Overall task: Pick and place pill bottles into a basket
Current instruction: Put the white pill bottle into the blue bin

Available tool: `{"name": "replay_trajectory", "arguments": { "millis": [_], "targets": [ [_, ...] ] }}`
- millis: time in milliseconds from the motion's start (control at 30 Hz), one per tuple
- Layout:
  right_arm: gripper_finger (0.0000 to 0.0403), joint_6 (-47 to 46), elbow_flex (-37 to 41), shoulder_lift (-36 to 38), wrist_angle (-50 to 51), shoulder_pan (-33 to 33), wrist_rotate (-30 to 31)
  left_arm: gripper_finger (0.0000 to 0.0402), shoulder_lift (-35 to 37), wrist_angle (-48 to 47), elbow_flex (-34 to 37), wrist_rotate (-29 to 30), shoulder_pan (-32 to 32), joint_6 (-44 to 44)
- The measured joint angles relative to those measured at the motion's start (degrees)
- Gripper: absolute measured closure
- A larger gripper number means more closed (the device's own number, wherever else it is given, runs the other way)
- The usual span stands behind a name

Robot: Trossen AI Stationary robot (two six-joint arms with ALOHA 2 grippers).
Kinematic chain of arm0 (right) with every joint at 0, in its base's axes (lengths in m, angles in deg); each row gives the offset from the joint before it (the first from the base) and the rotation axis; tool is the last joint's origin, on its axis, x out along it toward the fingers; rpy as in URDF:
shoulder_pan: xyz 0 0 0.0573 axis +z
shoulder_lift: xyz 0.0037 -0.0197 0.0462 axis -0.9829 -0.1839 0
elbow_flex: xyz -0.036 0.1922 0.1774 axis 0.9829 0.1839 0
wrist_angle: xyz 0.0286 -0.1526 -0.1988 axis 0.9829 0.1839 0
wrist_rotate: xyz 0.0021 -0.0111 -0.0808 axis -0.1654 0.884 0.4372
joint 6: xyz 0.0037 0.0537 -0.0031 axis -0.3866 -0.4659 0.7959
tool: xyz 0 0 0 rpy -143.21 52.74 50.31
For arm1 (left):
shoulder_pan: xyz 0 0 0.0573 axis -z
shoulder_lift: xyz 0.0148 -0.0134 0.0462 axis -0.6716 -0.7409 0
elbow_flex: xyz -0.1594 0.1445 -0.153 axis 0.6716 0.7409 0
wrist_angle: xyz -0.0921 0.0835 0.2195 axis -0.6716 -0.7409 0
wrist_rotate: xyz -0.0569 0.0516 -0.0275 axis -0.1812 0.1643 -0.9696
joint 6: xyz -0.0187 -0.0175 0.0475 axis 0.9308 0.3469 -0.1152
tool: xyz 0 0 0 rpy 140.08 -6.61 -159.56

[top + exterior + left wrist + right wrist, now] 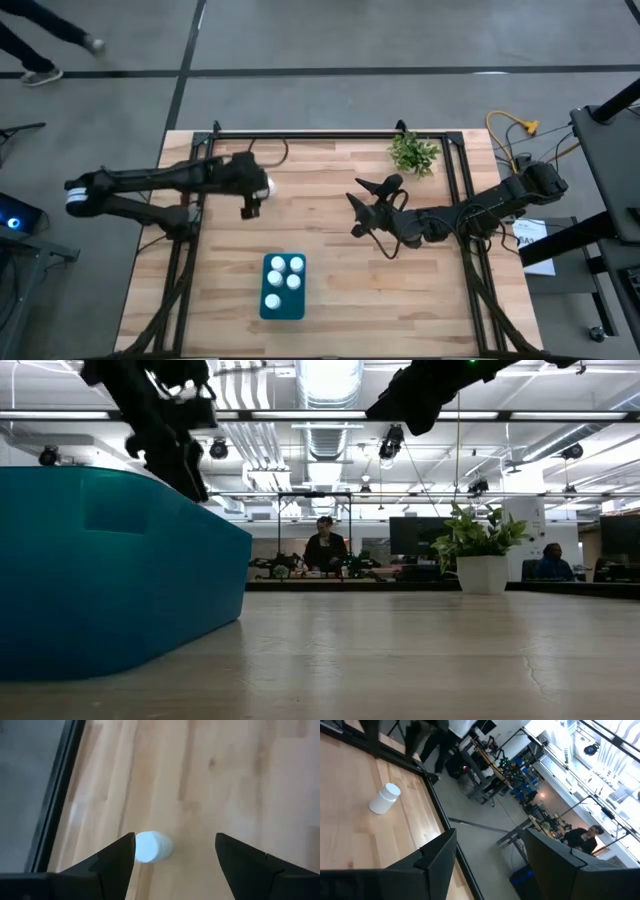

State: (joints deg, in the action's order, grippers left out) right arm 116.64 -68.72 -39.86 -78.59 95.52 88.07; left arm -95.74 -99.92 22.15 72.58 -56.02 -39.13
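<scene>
Done: five small white round-capped pill bottles [284,279] stand in the teal rectangular plastic basket [268,309] on the wooden table [330,290].
Left: one bottle [152,846] stands loose under the left gripper [172,855], jaws open.
Right gripper [358,214]: waiting mid-table, jaws open, empty.

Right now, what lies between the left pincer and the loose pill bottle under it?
Nothing. In the left wrist view the open left pincer hangs over the loose pill bottle, with only bare wooden table around it.

Bright overhead ceiling lights, soft shadows, blurred left wrist view
</scene>
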Motion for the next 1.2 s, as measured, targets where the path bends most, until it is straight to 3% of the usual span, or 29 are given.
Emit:
{"name": "replay_trajectory", "arguments": {
  "millis": [167,400,867,1200],
  "targets": [
    [0.0179,-0.1,0.0,0.0,0.0,-0.3,-0.4,0.0146,-4.2,1.1,-0.1,-8.8,-9.8,-3.7],
    [0.0179,-0.2,0.0,0.0,0.2,-0.3,-0.4,0.0146,-13.3,1.5,-0.5,-17.4,-17.8,-6.3],
    [0.0179,-1.2,0.0,0.0,1.2,-0.3,-0.4,0.0146,-24.3,7.3,-0.6,-17.5,-19.2,-6.7],
    [0.0179,-1.4,0.0,0.0,1.5,-0.3,-0.4,0.0146,-24.3,7.4,-0.6,-17.6,-19.1,-6.6]
  ]
}}
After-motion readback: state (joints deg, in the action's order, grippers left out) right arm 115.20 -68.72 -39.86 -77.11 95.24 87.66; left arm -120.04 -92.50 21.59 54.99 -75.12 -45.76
